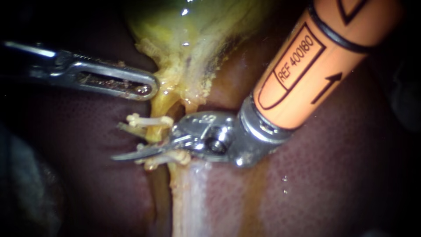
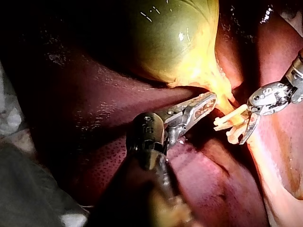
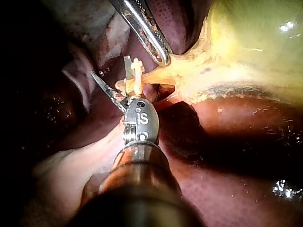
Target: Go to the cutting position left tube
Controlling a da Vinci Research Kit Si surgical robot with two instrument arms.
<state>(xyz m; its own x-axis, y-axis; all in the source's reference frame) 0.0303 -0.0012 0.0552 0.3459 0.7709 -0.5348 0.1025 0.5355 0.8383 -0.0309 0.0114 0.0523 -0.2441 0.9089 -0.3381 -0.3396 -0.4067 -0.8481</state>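
Noted: right instrument has its blades parted, gripping nothing, with the left tube between them at centre-left of the endoscope view, flanked by two clips; advise squaring the blades across the bare stretch, clear of both clips.

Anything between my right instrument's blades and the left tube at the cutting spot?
Nothing visible. The right instrument has its blades open right at the left tube, by its clips. The left instrument sits clear, nearer the gallbladder.
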